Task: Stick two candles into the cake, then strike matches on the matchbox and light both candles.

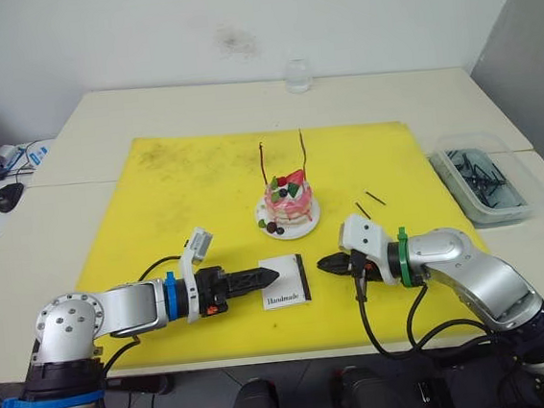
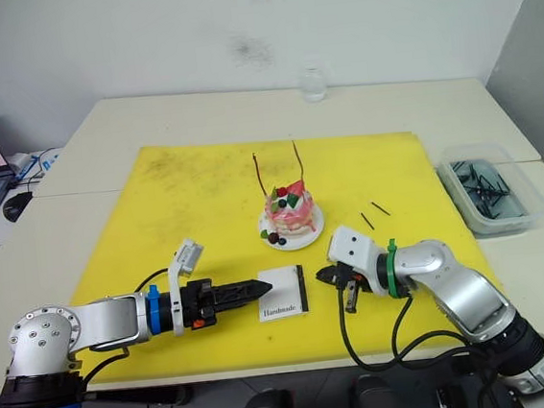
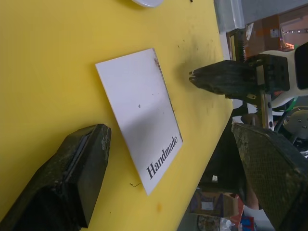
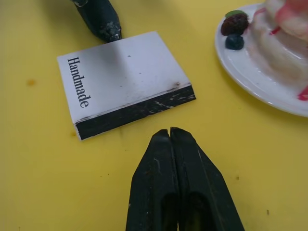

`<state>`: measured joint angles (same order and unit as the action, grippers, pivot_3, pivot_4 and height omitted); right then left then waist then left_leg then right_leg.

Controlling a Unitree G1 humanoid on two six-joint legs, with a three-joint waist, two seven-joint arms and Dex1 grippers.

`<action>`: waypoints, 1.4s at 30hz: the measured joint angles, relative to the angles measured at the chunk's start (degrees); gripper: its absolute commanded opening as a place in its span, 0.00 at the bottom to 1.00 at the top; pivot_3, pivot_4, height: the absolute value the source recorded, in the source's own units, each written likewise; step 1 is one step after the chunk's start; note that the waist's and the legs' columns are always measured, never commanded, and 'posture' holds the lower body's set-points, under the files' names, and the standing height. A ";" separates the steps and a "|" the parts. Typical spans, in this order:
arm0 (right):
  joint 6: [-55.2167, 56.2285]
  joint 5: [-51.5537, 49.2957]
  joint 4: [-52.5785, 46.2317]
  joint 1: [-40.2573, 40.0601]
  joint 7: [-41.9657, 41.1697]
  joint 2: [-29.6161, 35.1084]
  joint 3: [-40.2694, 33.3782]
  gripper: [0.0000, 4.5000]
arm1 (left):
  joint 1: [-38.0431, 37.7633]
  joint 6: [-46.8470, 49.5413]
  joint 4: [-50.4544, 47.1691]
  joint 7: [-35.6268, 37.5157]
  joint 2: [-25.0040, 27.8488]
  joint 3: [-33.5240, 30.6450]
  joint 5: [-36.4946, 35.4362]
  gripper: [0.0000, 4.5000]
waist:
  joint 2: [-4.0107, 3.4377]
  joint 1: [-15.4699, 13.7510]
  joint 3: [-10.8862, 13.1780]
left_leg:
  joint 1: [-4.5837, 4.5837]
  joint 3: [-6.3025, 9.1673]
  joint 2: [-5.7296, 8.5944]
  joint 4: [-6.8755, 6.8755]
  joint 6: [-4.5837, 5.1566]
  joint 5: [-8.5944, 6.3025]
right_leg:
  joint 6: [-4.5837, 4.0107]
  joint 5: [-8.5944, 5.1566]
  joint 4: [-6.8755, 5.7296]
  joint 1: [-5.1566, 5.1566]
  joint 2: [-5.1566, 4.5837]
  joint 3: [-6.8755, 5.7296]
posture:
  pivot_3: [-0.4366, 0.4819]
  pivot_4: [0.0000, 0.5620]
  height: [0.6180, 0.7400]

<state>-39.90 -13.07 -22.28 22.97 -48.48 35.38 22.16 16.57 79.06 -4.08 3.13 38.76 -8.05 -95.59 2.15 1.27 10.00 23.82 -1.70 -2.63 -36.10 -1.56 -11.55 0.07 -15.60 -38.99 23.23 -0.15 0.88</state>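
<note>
The matchbox (image 1: 285, 281) lies flat on the yellow mat (image 1: 175, 194) just in front of the cake (image 1: 288, 202), its black striking strip facing the right gripper (image 4: 169, 132), whose fingers are pressed together just short of it. The left gripper (image 1: 271, 275) sits at the box's opposite edge, fingers spread. Both candles (image 1: 302, 150) stand upright in the cake; two matches (image 1: 369, 202) lie right of it.

matchbox (image 1: 286, 281) lies before the cake (image 1: 288, 202), between left hand (image 1: 271, 275) and right hand (image 1: 324, 264).
</note>
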 measured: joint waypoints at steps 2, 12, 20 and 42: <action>-0.81 0.69 0.00 0.37 -0.01 0.16 0.98 0.00 | 0.01 -0.80 0.07 -1.12 -0.10 0.95 -1.17 1.00 | 0.01 -0.16 0.00 | 0.00 -0.01 0.02 0.00 0.00 0.00 | 0.00 0.00 0.01 -0.01 -0.03 0.01 | 0.48 0.27 1.00; -3.09 2.80 0.57 2.21 0.01 -2.33 4.14 0.00 | 0.47 -2.35 0.17 -2.64 0.01 4.29 -3.56 1.00 | 0.01 -0.94 -0.01 | -0.01 -0.02 0.02 0.00 0.00 0.00 | 0.00 0.00 0.03 -0.01 -0.02 0.01 | 0.48 0.27 1.00; -3.15 2.83 2.01 4.09 -0.05 -5.61 6.00 0.00 | 0.22 -3.36 -0.06 -2.50 0.08 5.04 -3.57 1.00 | 0.01 -1.12 -0.01 | 0.00 -0.04 0.04 0.00 0.00 0.00 | 0.00 0.00 0.05 -0.01 -0.03 0.02 | 0.48 0.27 1.00; -5.32 1.98 1.91 4.42 2.24 -7.61 2.92 0.00 | -1.59 -4.33 -2.12 -2.17 0.28 5.93 1.09 0.04 | 0.01 -1.11 -0.01 | 0.02 -0.02 0.01 0.03 -0.01 0.00 | -0.02 -0.02 0.07 0.01 -0.03 -0.01 | 0.48 0.27 1.00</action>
<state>-45.21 -11.09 -20.38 27.38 -46.24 27.77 25.09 14.98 74.73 -6.20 0.96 39.03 -2.12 -94.51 2.16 0.15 9.99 23.84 -1.72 -2.62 -36.07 -1.57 -11.56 0.05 -15.62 -38.92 23.24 -0.17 0.87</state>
